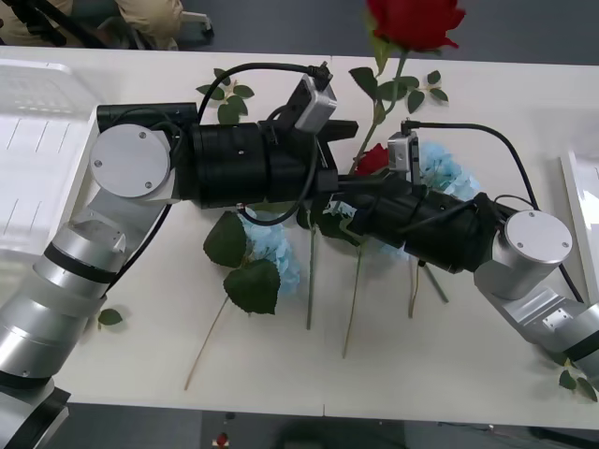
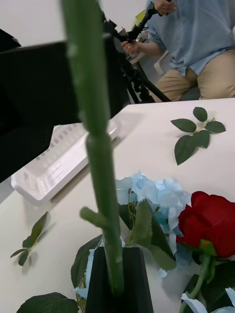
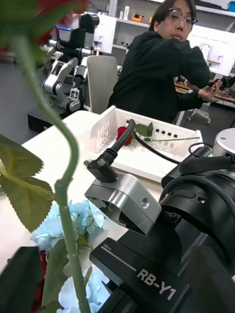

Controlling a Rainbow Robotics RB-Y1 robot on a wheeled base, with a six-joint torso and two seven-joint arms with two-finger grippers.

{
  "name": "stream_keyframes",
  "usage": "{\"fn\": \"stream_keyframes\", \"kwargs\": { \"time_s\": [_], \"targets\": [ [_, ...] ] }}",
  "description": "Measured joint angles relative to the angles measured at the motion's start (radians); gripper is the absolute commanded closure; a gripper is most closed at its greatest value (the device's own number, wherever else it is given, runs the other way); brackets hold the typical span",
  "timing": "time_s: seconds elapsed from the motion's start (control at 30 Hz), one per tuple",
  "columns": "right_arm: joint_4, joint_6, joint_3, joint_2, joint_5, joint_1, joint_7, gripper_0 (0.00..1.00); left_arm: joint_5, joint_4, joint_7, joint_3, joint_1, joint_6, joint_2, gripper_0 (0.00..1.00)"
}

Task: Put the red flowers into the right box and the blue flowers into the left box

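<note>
Evenly and brightly lit from overhead, soft shadows under stems on the white matte table [image 1: 468,355], blurred nearest green plastic stem [image 2: 95,127] at twelve o'clock.

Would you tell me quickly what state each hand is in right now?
Left hand: open, its fingers either side of the raised red rose stem.
Right hand: closed, holding that rose by its stem.

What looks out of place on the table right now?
Loose leaf sprigs lie scattered: one near the left arm, one by the right arm, another at the far side. Nothing looks spilled or broken.
</note>
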Motion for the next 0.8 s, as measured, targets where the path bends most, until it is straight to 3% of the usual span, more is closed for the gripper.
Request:
{"fn": "stream_keyframes", "kwargs": {
  "time_s": [0.53,0.8],
  "targets": [
    [-0.005,0.006,-0.039,-0.051,0.006,0.0,0.0,1.0,0.0,0.009,0.0,0.0,0.009,0.0,0.0,0.0],
    [-0.041,0.172,-0.171,-0.135,0.135,-0.001,-0.062,1.0,0.116,0.0,-0.001,0.033,0.021,0.0,0.055,0.0]
  ]
}}
